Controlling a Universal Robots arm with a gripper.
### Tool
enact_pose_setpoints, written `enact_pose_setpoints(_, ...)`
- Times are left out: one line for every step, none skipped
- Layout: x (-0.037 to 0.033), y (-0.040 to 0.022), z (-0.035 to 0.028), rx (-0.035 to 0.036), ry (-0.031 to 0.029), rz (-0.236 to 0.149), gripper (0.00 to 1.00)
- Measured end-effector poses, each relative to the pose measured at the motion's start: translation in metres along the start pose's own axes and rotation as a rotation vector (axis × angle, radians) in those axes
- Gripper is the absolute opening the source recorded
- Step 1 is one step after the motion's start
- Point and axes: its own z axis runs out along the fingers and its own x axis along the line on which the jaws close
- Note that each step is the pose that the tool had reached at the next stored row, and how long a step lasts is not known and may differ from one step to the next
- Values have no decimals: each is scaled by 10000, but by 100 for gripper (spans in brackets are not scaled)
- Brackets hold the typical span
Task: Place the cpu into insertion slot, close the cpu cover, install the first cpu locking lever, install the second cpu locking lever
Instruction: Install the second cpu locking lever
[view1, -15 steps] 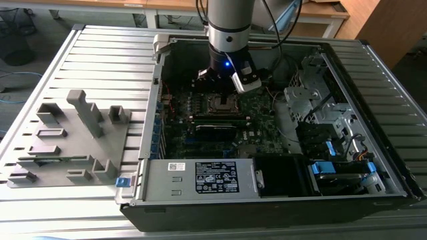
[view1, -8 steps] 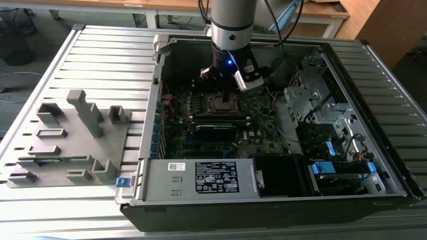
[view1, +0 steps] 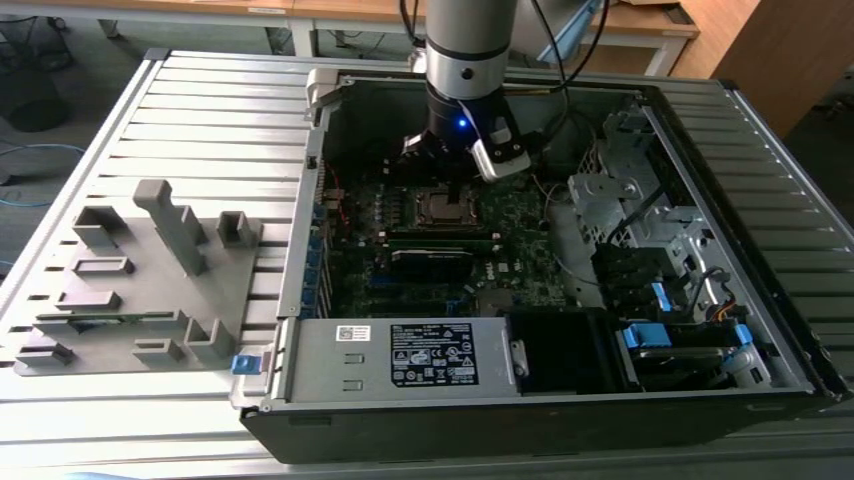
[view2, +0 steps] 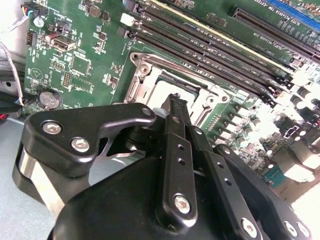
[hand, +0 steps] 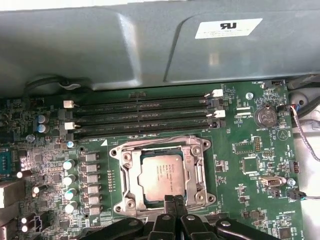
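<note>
The gripper (hand: 172, 201) is hanging over the open computer case (view1: 747, 130), its fingers (view2: 176, 107) pressed together with nothing between them, the tips sitting just beside the edge of the cpu cover (hand: 127, 172). The cpu (hand: 160, 175) is lying flat in the insertion slot (view1: 442, 205), its silver top showing through the cover's window. In the first wrist view, the long black memory slots (hand: 145, 117) are running just beyond the socket

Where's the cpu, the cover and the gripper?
cpu (hand: 161, 175), first wrist view, middle of its grey top.
cover (hand: 198, 172), first wrist view, a side bar of the frame.
gripper (hand: 173, 201), first wrist view, at its fingertips.
</note>
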Motion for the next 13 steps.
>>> enact_pose_setpoints(-1,1,-9,-1,-1,0,11)
enact_pose_setpoints(-1,1,-20,-1,-1,0,11)
enact_pose_setpoints(-2,1,-27,-1,-1,0,11)
enact_pose_setpoints(-2,2,-27,-3,-2,0,11)
enact_pose_setpoints(-2,2,-27,-4,-2,0,11)
enact_pose_setpoints(-2,4,-27,-3,-2,-1,11)
enact_pose_setpoints(-1,8,-27,-2,-1,0,11)
enact_pose_setpoints(-1,13,-27,-1,-1,0,11)
enact_pose_setpoints(0,19,-26,-2,-1,0,11)
enact_pose_setpoints(0,24,-26,-2,-1,0,11)
enact_pose_setpoints(1,29,-25,-2,-1,0,11)
enact_pose_setpoints(2,35,-24,-1,-1,0,11)
enact_pose_setpoints(2,40,-23,-3,-1,0,11)
